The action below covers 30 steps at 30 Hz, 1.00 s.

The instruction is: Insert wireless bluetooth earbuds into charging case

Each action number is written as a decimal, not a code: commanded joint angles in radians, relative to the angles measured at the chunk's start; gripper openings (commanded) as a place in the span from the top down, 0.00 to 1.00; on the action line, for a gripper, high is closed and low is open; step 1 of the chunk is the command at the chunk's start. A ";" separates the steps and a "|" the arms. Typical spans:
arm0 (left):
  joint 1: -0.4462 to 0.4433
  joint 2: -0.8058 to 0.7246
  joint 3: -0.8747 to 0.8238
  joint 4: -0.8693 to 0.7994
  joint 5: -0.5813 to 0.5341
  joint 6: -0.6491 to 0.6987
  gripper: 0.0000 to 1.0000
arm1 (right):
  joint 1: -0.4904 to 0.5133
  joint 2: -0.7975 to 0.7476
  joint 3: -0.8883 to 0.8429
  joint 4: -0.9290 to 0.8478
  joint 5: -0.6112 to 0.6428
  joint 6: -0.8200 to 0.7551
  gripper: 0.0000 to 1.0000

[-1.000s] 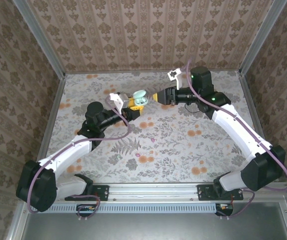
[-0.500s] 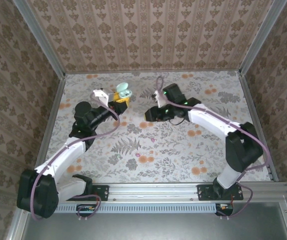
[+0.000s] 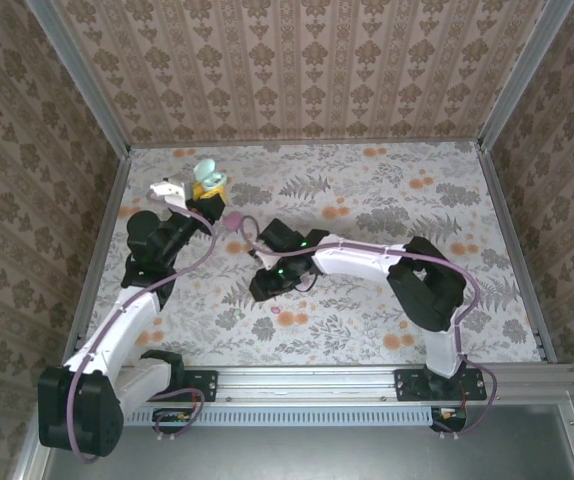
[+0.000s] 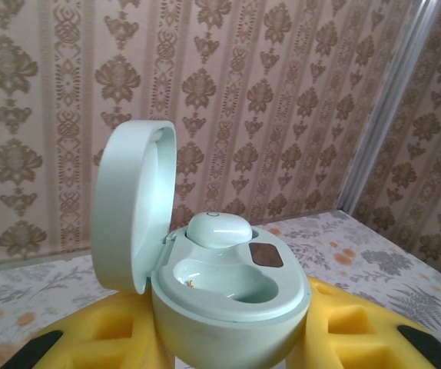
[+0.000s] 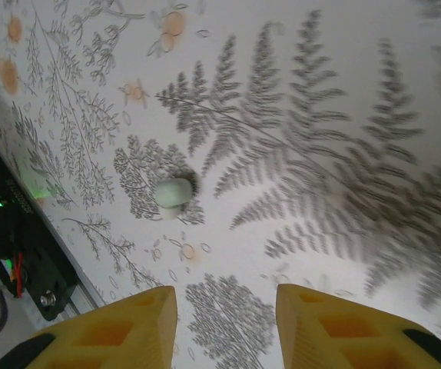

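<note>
right wrist view showed you the loose mint earbud (image 5: pixel 173 192) on the table (image 5: pixel 320 115), ahead and slightly left of the right gripper (image 5: pixel 222 300), jaws parted and empty; your left gripper (image 4: pixel 228 346) clamped the open charging case (image 4: pixel 228 296).

readable text: none | small print on black part (image 5: pixel 18 197): too blurred

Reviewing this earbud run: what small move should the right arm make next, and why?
Probably lower the open right hand onto the loose mint earbud on the table: it lies just ahead, ungrasped, and the open mint case has one socket empty.
</note>
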 commanded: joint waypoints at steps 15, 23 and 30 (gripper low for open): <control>0.045 -0.140 -0.025 -0.104 -0.073 0.023 0.69 | 0.174 0.249 0.324 -0.248 0.263 -0.020 0.45; 0.048 -0.186 -0.028 -0.147 -0.088 0.040 0.69 | 0.194 0.317 0.416 -0.315 0.294 -0.057 0.45; 0.050 -0.199 -0.028 -0.165 -0.092 0.049 0.69 | 0.213 0.371 0.486 -0.374 0.348 -0.087 0.54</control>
